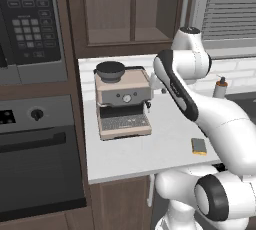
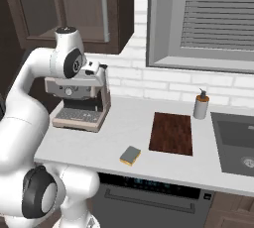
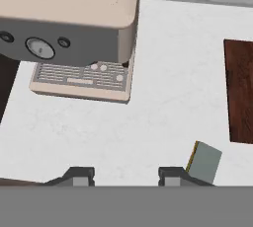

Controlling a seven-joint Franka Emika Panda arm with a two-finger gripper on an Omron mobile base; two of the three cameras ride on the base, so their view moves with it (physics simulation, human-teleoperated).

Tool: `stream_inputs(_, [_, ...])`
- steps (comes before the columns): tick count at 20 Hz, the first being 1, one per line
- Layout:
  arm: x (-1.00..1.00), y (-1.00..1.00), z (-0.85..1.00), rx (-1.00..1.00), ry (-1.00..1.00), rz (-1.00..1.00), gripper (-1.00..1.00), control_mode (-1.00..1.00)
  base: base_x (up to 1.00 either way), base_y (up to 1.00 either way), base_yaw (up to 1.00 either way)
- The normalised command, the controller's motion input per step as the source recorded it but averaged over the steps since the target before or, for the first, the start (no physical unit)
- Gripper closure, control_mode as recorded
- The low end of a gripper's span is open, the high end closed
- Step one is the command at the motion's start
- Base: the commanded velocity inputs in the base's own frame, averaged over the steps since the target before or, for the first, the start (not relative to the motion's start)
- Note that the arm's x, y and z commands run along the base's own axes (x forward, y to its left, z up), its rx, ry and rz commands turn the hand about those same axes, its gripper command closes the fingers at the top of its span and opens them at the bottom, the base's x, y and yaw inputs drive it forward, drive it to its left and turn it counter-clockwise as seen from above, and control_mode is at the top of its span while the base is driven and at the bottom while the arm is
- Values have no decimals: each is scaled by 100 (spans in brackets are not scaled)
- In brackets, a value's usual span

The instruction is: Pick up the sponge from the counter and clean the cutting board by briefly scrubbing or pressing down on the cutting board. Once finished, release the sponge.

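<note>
Sponge [image 2: 130, 155] lies flat on the bench [image 2: 124, 128], dark scrubbing face up, yellow body showing along its edge. It sits near the front edge of the bench, apart from everything else. In the left base view the sponge [image 1: 199, 146] shows just beside the arm's forearm, partly near the bench's front right.

Cutting board [image 2: 171, 133] lies flat on the bench to the right of the sponge and farther back, not touching it. In the hand view the sponge [image 3: 203, 162] sits below the board [image 3: 241, 90], a gap of bare bench between them.

Gripper [image 3: 121, 175]: fingers [image 3: 79, 175] apart, nothing between them, raised above the bench and to the left of the sponge.

Beige coffee machine [image 2: 82, 98] stands at the left of the bench. A soap dispenser [image 2: 201, 104] stands behind the board, beside the sink [image 2: 235, 142].
</note>
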Motion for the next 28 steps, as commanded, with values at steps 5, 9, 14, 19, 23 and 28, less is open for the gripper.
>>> stream_inputs(5, [-31,-2,-1,0,0,0,-100,-100,0,0,0])
stream_inputs(9, [-75,-8,-9,0,2,-3,-100,-100,0,0,0])
stream_inputs(14, [-55,-17,-34,-1,6,-1,-100,-100,0,0,0])
stream_inputs(19, [0,-63,-60,0,4,-7,-100,-100,0,0,0])
stream_inputs(23, [0,-57,-56,0,9,-7,-100,-100,0,0,0])
stream_inputs(28, [7,-43,-51,0,17,-9,-100,-100,0,0,0])
